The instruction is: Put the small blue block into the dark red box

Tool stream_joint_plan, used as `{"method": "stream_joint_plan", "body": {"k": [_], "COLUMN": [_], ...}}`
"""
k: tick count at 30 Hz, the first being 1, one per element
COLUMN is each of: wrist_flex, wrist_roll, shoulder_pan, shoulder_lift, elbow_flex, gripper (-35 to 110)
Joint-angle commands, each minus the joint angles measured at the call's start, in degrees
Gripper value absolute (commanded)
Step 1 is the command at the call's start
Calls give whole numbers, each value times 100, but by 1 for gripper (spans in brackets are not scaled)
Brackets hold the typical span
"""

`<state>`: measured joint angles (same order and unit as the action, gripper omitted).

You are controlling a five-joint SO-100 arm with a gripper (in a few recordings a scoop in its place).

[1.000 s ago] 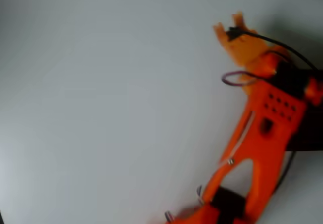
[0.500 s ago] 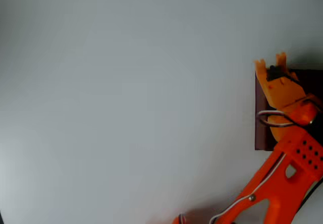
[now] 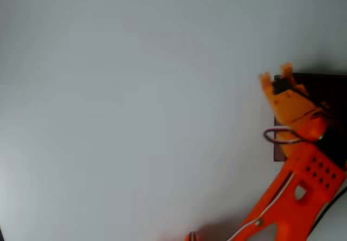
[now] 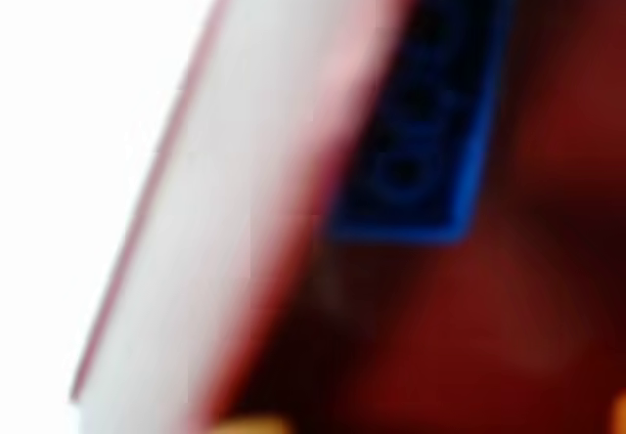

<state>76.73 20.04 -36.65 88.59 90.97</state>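
**Over the box's left edge: orange arm, blue block inside**

At the right side of the overhead view, the orange arm (image 3: 295,186) rises from the bottom edge and slants up to the right, its wrist bending back toward the upper left.

- Gripper (image 3: 275,75): two short orange fingertips (image 3: 286,69) point up and slightly left, a small gap showing between them. They stand over the top left corner of the dark red box (image 3: 312,81). The tips appear slightly parted; nothing shows between them from above. Whether they grip anything cannot be told.
- Dark red box: maroon wall with a near-black inside, against the right edge of the overhead view, largely covered by the arm. In the wrist view its pale-lit rim (image 4: 245,209) runs as a slanted band from upper right to lower left, with the red inside (image 4: 509,336) to the right of it. This view is heavily blurred.
- Small blue block (image 4: 430,121): bright blue outline with a darker face, seen in the wrist view on the inner side of the box's rim, just beside the wall. Whether it rests on the floor of the box cannot be told.
- Table (image 3: 135,116): plain pale grey-white surface.
- Cable (image 3: 279,138): a thin loop at the wrist, over the box's left wall.
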Motion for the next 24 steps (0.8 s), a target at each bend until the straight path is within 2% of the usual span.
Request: {"method": "stream_joint_plan", "body": {"k": [1,8,13,17,24], "wrist_flex": [-149,-782,-1125,-844,-519], "wrist_roll": [-325,-1538,-1723,-2118,-2672], "shoulder_pan": [422,2057,3331,3981,4500], "shoulder_lift": [1591,5229,8209,10169,10371], "elbow_flex": [835,3656,5687,6917,7699], "gripper": [14,10,9,4,0]}}
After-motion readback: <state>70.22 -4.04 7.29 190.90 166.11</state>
